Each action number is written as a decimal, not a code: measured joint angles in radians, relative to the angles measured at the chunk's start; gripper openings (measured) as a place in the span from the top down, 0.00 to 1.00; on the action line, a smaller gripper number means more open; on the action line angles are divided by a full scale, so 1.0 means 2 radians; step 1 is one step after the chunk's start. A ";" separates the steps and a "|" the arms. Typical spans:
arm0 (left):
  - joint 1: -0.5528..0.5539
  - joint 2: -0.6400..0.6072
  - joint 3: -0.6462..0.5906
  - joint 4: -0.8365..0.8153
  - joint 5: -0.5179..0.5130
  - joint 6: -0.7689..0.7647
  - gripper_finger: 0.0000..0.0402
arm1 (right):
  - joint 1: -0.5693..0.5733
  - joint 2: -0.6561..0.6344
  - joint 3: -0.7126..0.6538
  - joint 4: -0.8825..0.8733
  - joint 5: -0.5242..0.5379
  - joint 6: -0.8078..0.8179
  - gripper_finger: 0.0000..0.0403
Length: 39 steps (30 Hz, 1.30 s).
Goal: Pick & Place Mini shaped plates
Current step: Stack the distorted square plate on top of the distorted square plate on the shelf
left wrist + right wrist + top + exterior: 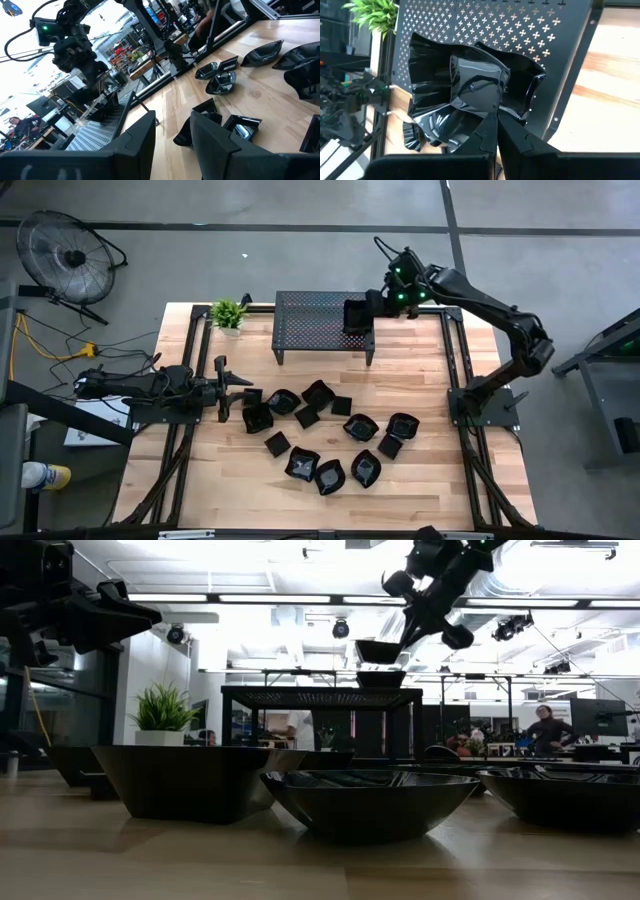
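Several glossy black mini plates [320, 430], square, leaf-shaped and roundish, lie scattered on the wooden table's middle. My right gripper [372, 306] hangs over the right end of the black perforated stand [310, 320], shut on one plate [475, 85]. Under that plate a wavy-edged plate [422, 75] rests on the stand's top; it also shows in the low view as the lower dish [382, 678]. My left gripper [222, 388] waits open at the table's left, beside the leftmost plates, touching nothing. My right gripper pinches the plate between its two fingers by the rim nearest the wrist [482, 116]. The fingers come slanting down from the table's right side. The held plate [378, 650] is lifted clear, roughly level, just above the plate that sits on the stand.
A small potted plant [228, 313] stands at the table's far left corner next to the stand. A floor fan [70, 250] is off the table. People [545, 728] show in the room behind. Bare wood lies along the near edge [330, 510].
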 joint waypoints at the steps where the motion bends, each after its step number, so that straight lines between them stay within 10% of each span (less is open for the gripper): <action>1: 0.000 0.000 0.000 0.000 0.000 0.000 0.70 | 0.000 0.002 0.000 0.000 -0.001 -0.001 1.00; 39: 0.000 0.000 0.000 0.000 0.000 0.000 0.70 | 0.006 0.012 0.000 -0.016 0.028 -0.001 1.00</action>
